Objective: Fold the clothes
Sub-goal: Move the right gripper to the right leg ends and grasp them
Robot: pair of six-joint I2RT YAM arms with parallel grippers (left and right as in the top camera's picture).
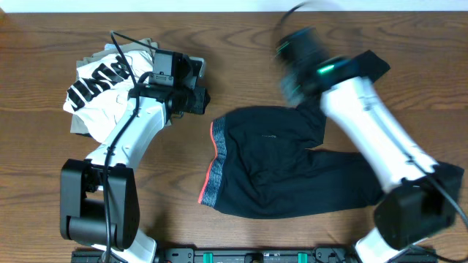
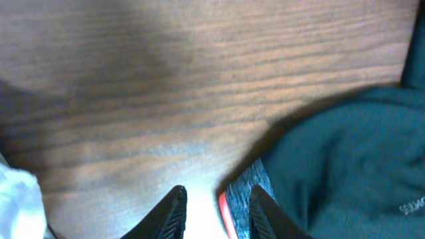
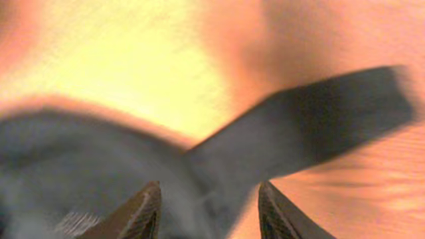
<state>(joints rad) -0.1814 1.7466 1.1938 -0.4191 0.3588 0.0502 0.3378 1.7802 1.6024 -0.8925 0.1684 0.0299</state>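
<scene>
Black leggings (image 1: 278, 172) on the wooden table (image 1: 44, 183), right of centre. Lie rumpled rather than flat, with the grey heathered waistband (image 1: 214, 168) and its coral-red edge turned toward the left side. One leg (image 1: 365, 66) stretched up toward the far right corner, partly under the right arm; the other running right along the near side, its end showing past that arm's base. Left gripper (image 1: 199, 98) just beside the upper corner of the waistband, low over the wood. From its wrist camera: fingers (image 2: 176, 206) parted a moderate way, the coral edge and a bit of grey band showing in the gap between them, bare table on the left, dark cloth on the right. Clamps nothing; whether a fingertip touches the fabric, cannot tell. Right gripper (image 1: 292, 55) above the far edge of the leggings, smeared by blur in the overhead view. From its wrist camera, also blurred: fingers (image 3: 143, 209) partly open, black cloth beyond and between them, no grip on it to be seen. Behind the left arm, a white shirt with bold black lettering (image 1: 91, 91), heaped on a khaki folded garment (image 1: 79, 128), well apart from the leggings.
</scene>
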